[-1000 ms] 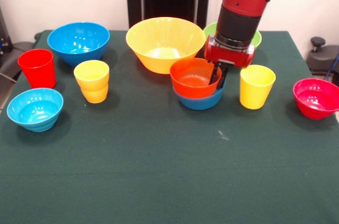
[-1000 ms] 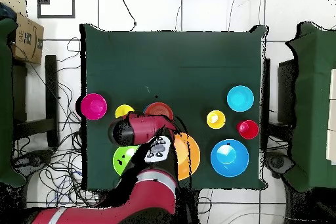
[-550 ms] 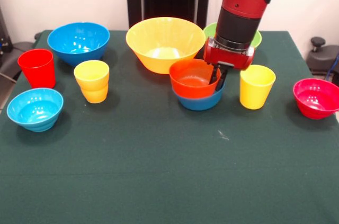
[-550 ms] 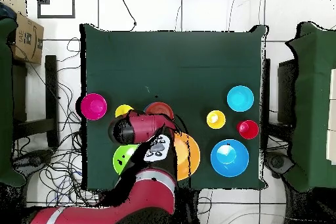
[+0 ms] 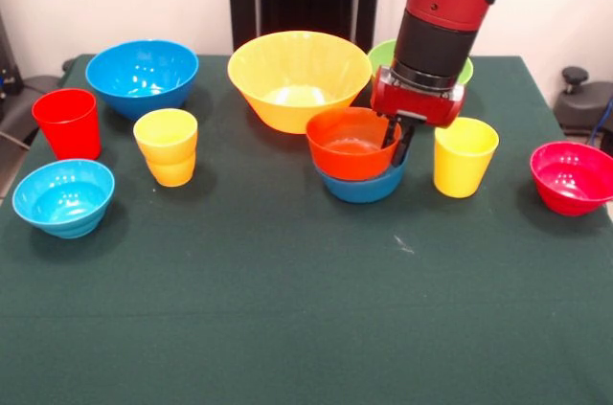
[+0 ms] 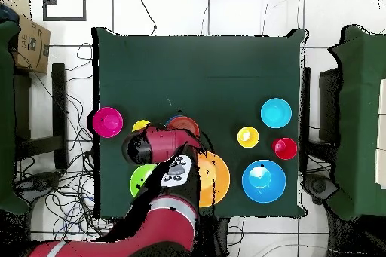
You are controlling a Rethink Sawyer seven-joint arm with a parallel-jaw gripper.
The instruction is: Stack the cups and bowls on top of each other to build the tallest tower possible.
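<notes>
An orange-red bowl (image 5: 351,143) sits nested in a small blue bowl (image 5: 362,185) at mid-table, together a low tower. My gripper (image 5: 395,142) reaches down onto the orange-red bowl's right rim, and its dark fingers (image 5: 400,145) look shut across that rim. Right of it stands a yellow cup (image 5: 464,157). A large yellow-orange bowl (image 5: 298,79) is just behind, and a lime green bowl (image 5: 383,55) shows behind my wrist. At the left are a red cup (image 5: 68,123), a yellow cup (image 5: 167,146), a blue bowl (image 5: 142,77) and a light-blue bowl (image 5: 63,197). A crimson bowl (image 5: 572,177) sits far right.
In the overhead view my arm (image 6: 162,186) covers the gripper and part of the lime green bowl (image 6: 138,182) and yellow-orange bowl (image 6: 216,179). The dark green table (image 5: 287,309) runs wide toward the camera. Cables lie on the floor around the table.
My wrist has shifted slightly right and toward the camera, and the orange-red and blue bowl pair has nudged with it. The other cups and bowls have not moved.
</notes>
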